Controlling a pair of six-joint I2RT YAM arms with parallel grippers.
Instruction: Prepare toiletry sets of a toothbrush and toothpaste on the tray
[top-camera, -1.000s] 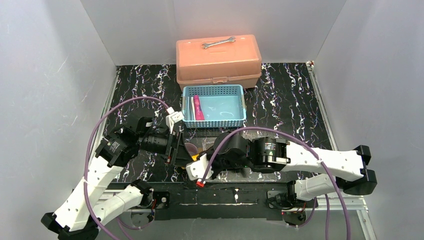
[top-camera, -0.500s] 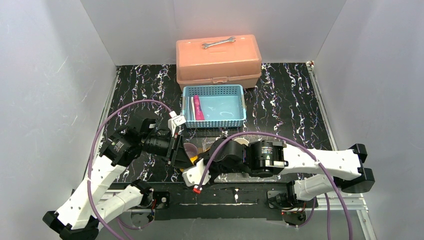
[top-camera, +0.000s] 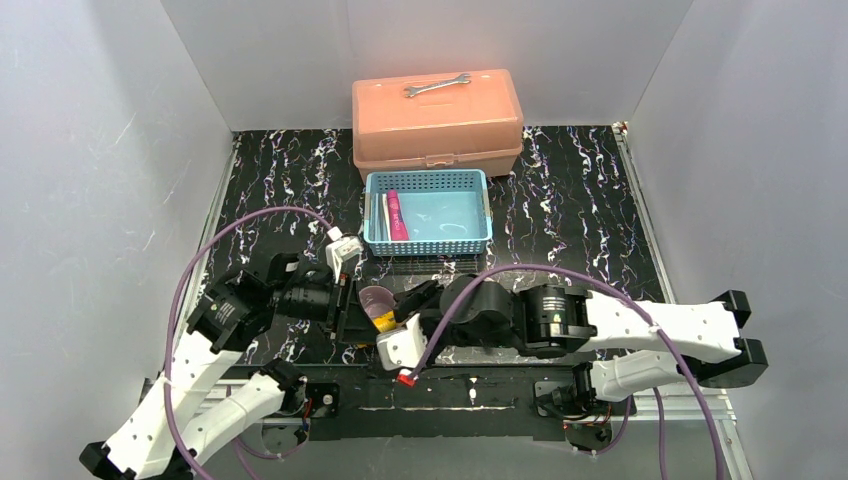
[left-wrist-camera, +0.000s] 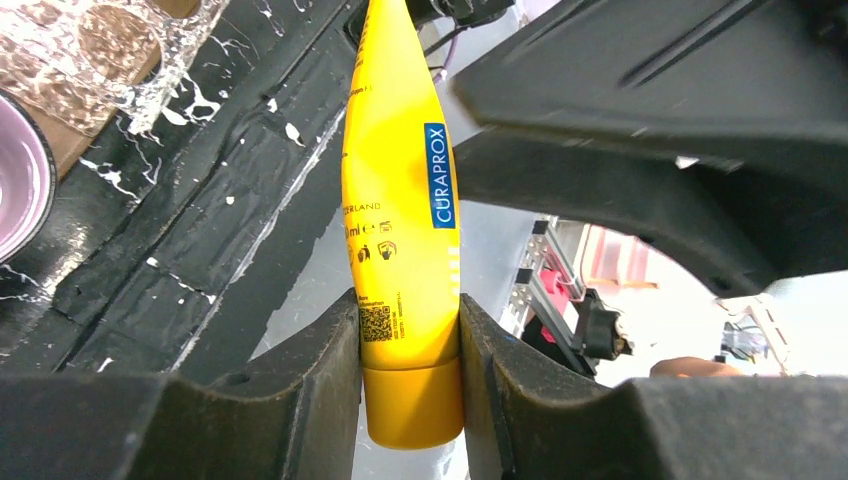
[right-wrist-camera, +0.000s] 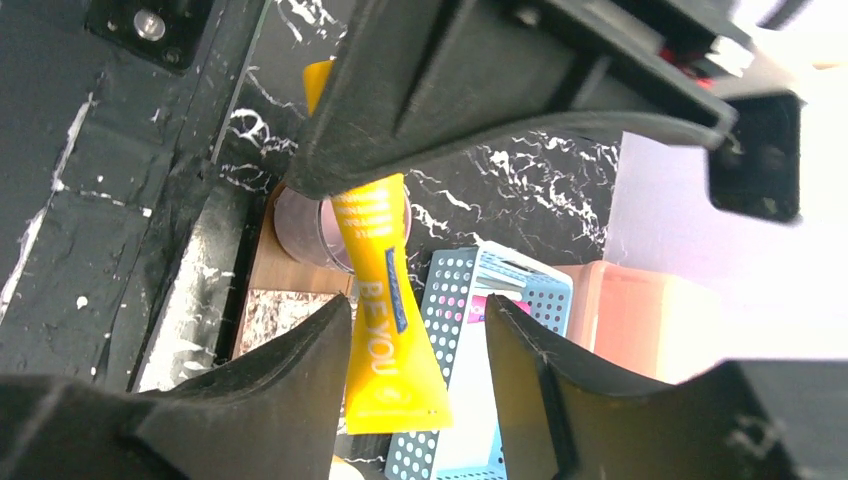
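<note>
My left gripper is shut on the cap end of the yellow toothpaste tube. It holds the tube off the table near the front edge, as the top view shows. My right gripper is open around the tube's flat end, which touches one finger. The wooden tray lies under the tube and is mostly hidden by the arms in the top view. The magenta toothpaste tube and a whitish toothbrush lie in the blue basket.
A purple cup stands on the tray beside the tube, and a clear plastic container lies close by. An orange toolbox with a steel wrench on top stands behind the basket. White walls enclose the table.
Both wrists have shifted only slightly near the front edge. The right wrist has moved slightly to the right, with the purple cup still in view. The left gripper still holds the yellow tube.
</note>
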